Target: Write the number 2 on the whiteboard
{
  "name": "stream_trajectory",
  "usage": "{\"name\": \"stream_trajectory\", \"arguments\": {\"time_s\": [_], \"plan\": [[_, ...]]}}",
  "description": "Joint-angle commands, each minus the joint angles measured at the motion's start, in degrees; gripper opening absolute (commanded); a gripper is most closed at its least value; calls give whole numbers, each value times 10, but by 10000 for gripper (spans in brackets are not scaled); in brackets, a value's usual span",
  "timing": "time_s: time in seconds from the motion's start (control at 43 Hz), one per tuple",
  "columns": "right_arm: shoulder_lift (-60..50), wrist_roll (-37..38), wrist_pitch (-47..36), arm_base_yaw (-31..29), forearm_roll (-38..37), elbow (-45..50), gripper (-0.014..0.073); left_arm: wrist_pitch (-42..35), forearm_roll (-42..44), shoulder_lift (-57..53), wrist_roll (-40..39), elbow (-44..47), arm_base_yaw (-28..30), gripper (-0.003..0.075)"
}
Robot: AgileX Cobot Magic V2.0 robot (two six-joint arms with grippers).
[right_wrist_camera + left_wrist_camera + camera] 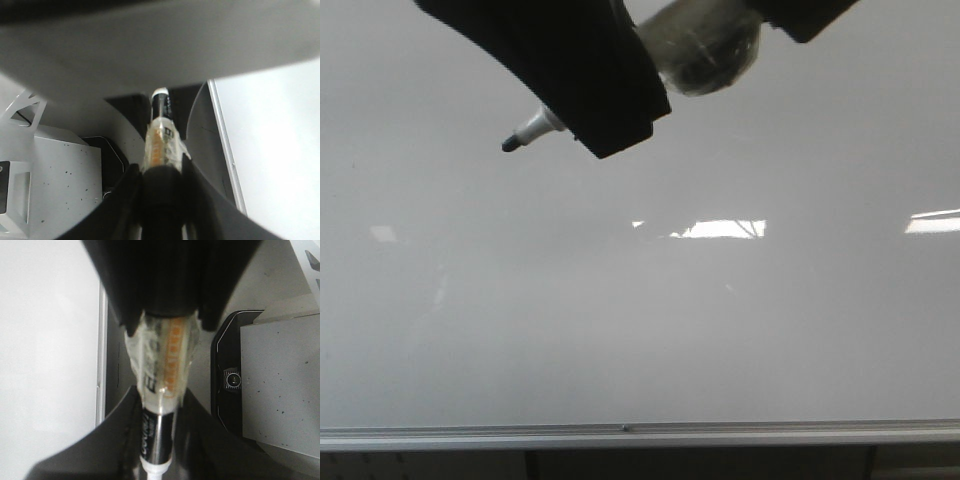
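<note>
The whiteboard [640, 320] fills the front view, with its silver rail [620, 433] along the lower edge. No drawn number 2 shows on it. A black marker [535, 128] with a white collar and dark tip [510, 144] points down-left, near the board's upper left. My left gripper [605, 125] is shut on its barrel [159, 432]. The marker's rear part is wrapped in clear tape [705, 45]. My right gripper [790, 20] is shut on that rear end, seen in the right wrist view [162, 185]. I cannot tell whether the tip touches the board.
Bright light reflections lie on the board at centre [720, 229] and at the right edge [932, 221]. In the left wrist view a grey speckled platform [280, 380] and a black housing with a round lens [231, 379] sit beside the board's rail.
</note>
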Motion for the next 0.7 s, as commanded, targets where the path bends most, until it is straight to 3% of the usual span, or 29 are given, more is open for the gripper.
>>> {"name": "stream_trajectory", "arguments": {"time_s": [0.0,0.07,0.186,0.256,0.418,0.534,0.674], "plan": [[-9,-5,-11,0,16,-19,13,-25,-12,-15,0,-19,-3,90],[-9,-5,-11,0,16,-19,-18,-28,-12,-15,0,-19,-3,179],[-9,-5,-11,-1,16,-19,-19,-38,-12,-15,0,-19,-3,416],[-9,-5,-11,-1,14,-19,-19,-37,-12,-20,0,-21,-3,503],[-9,31,-9,-2,-57,-30,-18,-30,-12,-45,-16,-32,-2,512],[-9,122,11,-2,-168,-57,-18,-18,-12,-73,-34,-30,22,512],[-9,261,50,-4,-304,-86,-18,-3,-24,-105,-65,-28,96,512]]}}
